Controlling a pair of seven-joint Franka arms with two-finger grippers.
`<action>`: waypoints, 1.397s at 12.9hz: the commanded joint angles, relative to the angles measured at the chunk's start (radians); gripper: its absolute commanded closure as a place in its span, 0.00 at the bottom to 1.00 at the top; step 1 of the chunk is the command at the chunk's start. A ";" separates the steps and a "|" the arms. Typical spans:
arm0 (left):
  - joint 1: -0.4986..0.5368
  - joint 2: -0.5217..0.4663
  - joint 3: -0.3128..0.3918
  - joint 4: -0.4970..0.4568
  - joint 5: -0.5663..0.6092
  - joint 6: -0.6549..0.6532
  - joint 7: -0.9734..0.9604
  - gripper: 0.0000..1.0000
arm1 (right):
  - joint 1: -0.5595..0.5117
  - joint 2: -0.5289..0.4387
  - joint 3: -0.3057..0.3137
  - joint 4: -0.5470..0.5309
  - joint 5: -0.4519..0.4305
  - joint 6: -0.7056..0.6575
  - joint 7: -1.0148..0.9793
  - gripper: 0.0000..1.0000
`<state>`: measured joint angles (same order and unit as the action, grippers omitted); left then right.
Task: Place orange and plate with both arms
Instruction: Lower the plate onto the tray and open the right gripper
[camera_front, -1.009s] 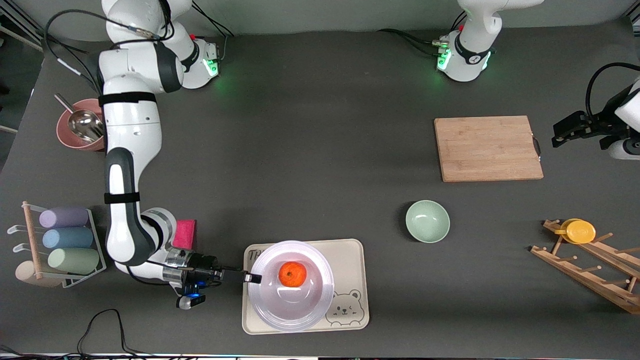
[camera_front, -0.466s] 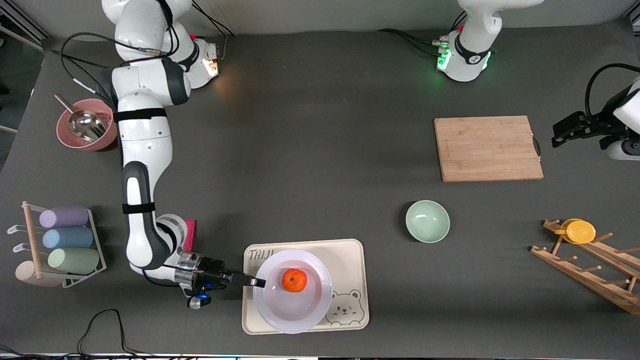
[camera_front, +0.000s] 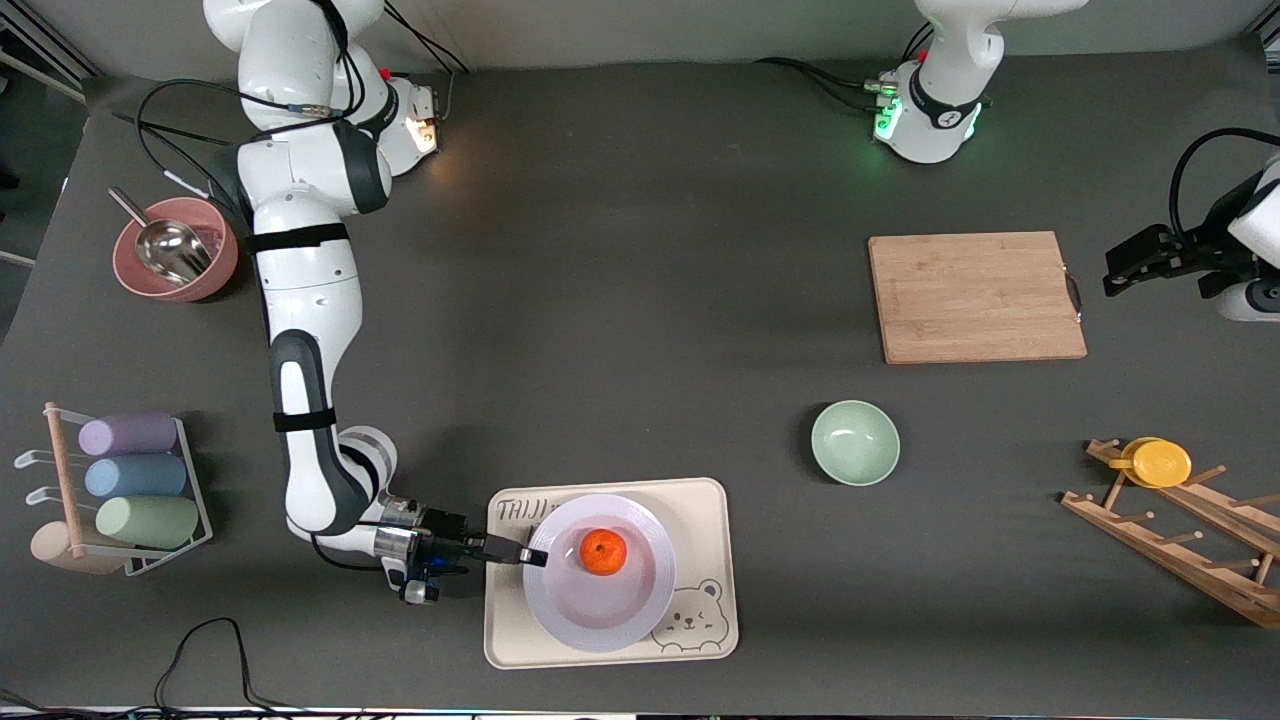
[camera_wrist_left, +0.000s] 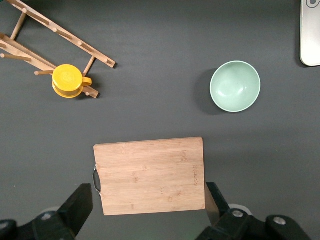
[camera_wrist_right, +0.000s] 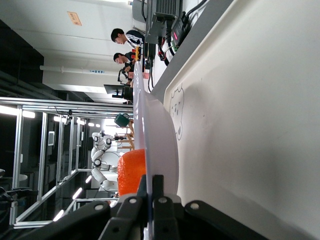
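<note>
I see the orange (camera_front: 603, 552) in the plate (camera_front: 598, 610), which my right gripper holds just above the tray (camera_front: 700, 520). The bowl (camera_front: 855, 443) lies between tray and cutting board (camera_front: 975, 297).

bear tray (camera_front: 700, 520) | green bowl (camera_front: 855, 442) | cutting board (camera_front: 975, 297) | yellow cup (camera_front: 1158, 463) on wooden rack (camera_front: 1180, 545)

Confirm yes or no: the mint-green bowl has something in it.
No. In the left wrist view the mint-green bowl shows only its bare glossy inside.
</note>
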<state>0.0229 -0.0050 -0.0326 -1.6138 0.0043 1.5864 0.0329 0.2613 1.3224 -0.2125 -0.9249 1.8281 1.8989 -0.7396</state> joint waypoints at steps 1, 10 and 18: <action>-0.011 -0.006 0.002 -0.003 0.011 -0.003 -0.022 0.00 | 0.010 0.023 0.005 0.023 0.026 0.009 -0.090 1.00; -0.009 -0.006 0.002 -0.002 0.003 -0.014 -0.018 0.00 | 0.019 0.015 0.010 -0.009 0.036 0.028 -0.176 1.00; -0.012 -0.006 0.002 -0.003 0.003 -0.022 -0.010 0.00 | 0.010 -0.041 0.010 -0.011 0.033 0.023 -0.152 0.00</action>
<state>0.0224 -0.0026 -0.0353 -1.6141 0.0042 1.5802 0.0282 0.2756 1.3212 -0.2057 -0.9200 1.8421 1.9202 -0.8871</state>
